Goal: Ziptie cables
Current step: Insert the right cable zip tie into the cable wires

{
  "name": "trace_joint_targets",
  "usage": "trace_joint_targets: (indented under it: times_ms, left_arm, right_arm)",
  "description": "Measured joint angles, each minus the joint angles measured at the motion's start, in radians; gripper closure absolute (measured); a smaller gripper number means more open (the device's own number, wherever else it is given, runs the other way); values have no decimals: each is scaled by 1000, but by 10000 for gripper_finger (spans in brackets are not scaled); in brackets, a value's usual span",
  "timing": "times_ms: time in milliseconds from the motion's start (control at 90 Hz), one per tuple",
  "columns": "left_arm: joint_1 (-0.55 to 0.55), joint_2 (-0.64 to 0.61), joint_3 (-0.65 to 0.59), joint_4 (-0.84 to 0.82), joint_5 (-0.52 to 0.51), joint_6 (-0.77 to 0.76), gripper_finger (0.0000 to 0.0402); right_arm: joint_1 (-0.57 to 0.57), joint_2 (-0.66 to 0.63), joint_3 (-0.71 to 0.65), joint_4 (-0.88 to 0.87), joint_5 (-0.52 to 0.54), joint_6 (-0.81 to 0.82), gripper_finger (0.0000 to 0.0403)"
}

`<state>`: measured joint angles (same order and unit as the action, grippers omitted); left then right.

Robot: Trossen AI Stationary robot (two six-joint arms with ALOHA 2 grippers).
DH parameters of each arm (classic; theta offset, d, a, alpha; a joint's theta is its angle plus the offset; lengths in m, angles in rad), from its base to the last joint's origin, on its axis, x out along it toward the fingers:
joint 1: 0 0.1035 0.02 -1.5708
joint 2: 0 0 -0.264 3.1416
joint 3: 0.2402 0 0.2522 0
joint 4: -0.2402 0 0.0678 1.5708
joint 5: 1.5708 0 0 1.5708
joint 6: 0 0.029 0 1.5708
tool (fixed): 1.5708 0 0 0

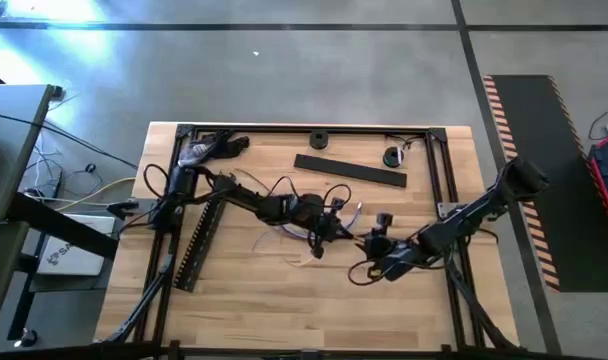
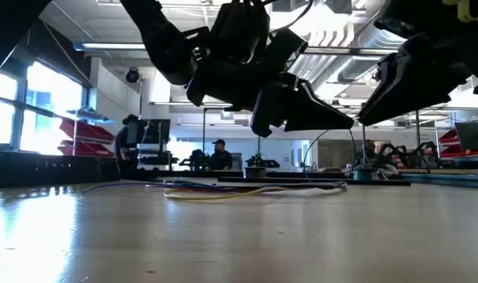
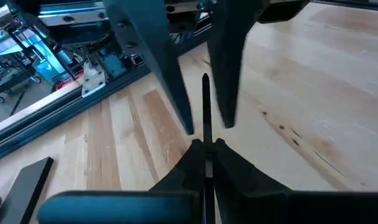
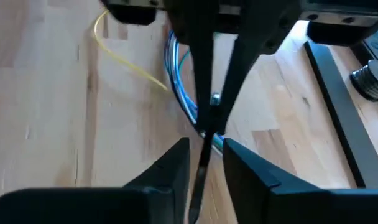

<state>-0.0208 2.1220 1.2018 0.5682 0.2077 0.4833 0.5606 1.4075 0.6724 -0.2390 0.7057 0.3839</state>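
The cables [image 1: 284, 236] lie loose on the wooden table's middle, blue and yellow strands [image 4: 176, 84], flat on the boards [image 2: 247, 189]. Above them hangs a thin black zip tie [image 3: 205, 106]. My left gripper [image 1: 329, 236] is shut on it. My right gripper [image 1: 361, 248] faces the left one from the table's right. It is open, with its fingers [image 3: 173, 93] standing on either side of the tie's free end [image 3: 204, 79] and not touching it. In the right wrist view the tie [image 4: 200, 163] runs through the gap between those fingers. My left gripper pinches the zip tie's strap [image 3: 205, 138] between its two fingers, which come slanting down from the table's left and lie along the tie. The tie sticks straight out past the fingertips toward my right gripper, lifted clear of the table and the cables.
One long black flat strip [image 1: 349, 170] lies toward the far edge, and a slotted one lies at the left. A black ring [image 1: 317, 139] and a small spool [image 1: 393, 156] sit at the back. Black frame rails [image 1: 446, 190] border the table. Bare boards lie toward the near edge.
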Motion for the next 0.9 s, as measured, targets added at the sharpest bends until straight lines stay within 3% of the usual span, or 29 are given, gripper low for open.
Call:
trace_joint_targets:
  times_ms: [244, 400, 900]
  left_arm:
    - [0, 0, 0, -3, 0, -2, 401]
    - [1, 0, 0, -4, -1, -3, 401]
    - [36, 0, 1, 6, 58, -11, 401]
  right_arm:
    - [0, 0, 0, -3, -1, 18, 394]
    - [10, 0, 3, -16, -3, 72, 401]
    - [197, 0, 42, -293, -21, 572, 403]
